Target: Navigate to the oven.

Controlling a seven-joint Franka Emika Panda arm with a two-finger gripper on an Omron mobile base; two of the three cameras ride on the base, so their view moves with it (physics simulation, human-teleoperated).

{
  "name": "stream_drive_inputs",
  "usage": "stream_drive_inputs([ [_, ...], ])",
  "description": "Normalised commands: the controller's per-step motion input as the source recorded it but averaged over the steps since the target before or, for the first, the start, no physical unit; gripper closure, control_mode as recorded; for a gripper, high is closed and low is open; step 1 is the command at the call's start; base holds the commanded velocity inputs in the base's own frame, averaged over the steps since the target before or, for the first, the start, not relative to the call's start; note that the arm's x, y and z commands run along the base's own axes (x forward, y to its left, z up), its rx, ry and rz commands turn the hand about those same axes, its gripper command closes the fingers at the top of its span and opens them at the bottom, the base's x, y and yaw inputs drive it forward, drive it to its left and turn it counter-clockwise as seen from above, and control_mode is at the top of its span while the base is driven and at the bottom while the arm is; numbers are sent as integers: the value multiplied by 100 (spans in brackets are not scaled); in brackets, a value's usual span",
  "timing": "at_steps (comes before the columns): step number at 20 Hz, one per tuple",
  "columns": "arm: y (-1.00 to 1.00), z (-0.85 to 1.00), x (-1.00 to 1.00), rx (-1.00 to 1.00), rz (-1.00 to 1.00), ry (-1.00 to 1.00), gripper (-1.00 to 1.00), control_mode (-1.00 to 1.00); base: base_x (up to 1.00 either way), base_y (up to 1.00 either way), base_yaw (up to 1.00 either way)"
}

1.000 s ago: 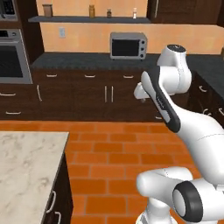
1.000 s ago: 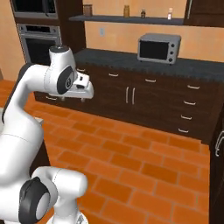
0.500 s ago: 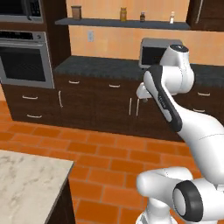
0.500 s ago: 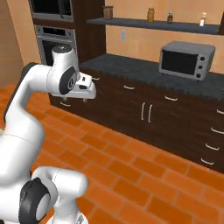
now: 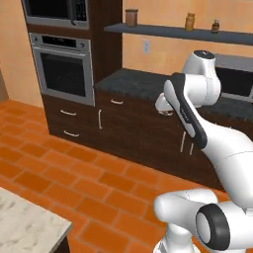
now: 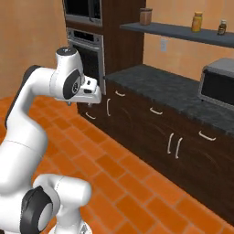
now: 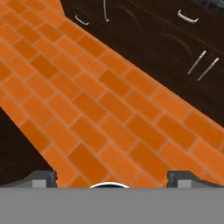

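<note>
The oven (image 5: 64,69) is a steel wall unit with a dark glass door and a long bar handle. It is set in a tall dark cabinet at the upper left of the left base view. In the right base view the oven (image 6: 91,55) stands behind my arm, which partly covers it. My gripper (image 6: 93,97) hangs folded in front of the robot, pointing down at the brick floor, well short of the oven. In the hand view the gripper (image 7: 112,178) is open with its fingertips (image 7: 41,177) wide apart and only orange floor between them.
A built-in microwave (image 5: 54,10) sits above the oven. A dark counter (image 6: 169,91) over drawers runs to the right, carrying a silver toaster oven (image 6: 218,87). A shelf (image 5: 183,33) holds jars. A marble island corner (image 5: 24,225) lies at the lower left. Orange brick floor (image 5: 74,168) is open between.
The whole scene has slid right in both base views as the base moved. The oven now looks larger and sits further in from the left edge. The arm's pose is unchanged.
</note>
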Motion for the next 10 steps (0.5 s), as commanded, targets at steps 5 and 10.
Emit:
stream_drive_inputs([
  [5, 0, 0, 0, 0, 0, 0, -100, 100, 100, -26, 39],
  [10, 0, 0, 0, 0, 0, 0, -100, 100, 100, -2, 18],
])
